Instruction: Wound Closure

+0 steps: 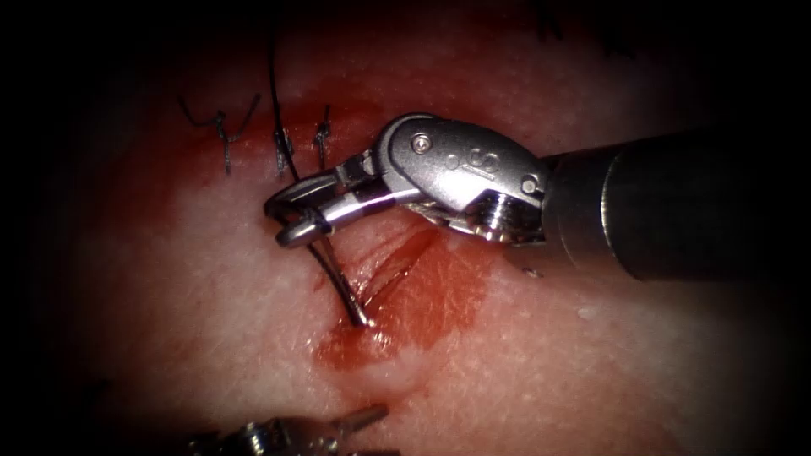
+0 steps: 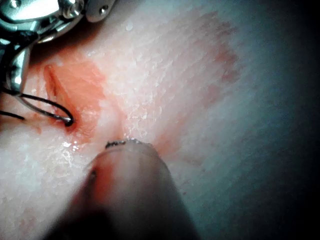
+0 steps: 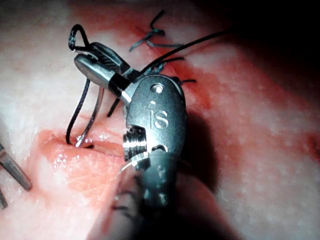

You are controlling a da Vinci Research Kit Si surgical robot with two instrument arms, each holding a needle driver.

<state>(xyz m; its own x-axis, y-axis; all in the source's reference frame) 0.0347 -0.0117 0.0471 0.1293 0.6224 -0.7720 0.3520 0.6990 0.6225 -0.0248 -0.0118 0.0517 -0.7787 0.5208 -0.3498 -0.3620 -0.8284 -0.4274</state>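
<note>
the right tool (image 1: 291, 221), jaws clamped on the needle (image 1: 342, 287) away from its rear end, holds it with that end at the cut (image 1: 397, 262), toward six o'clock. thread (image 1: 274, 93) trails to twelve. the left tool (image 1: 359, 418) waits, jaws parted, empty. stiff, slick steel likely grips best mid-curve.

Black thread (image 1: 274, 84), silvery needle (image 1: 342, 287), red fluid (image 1: 439, 295) on seemingly pale pink tissue (image 1: 211, 279).
</note>
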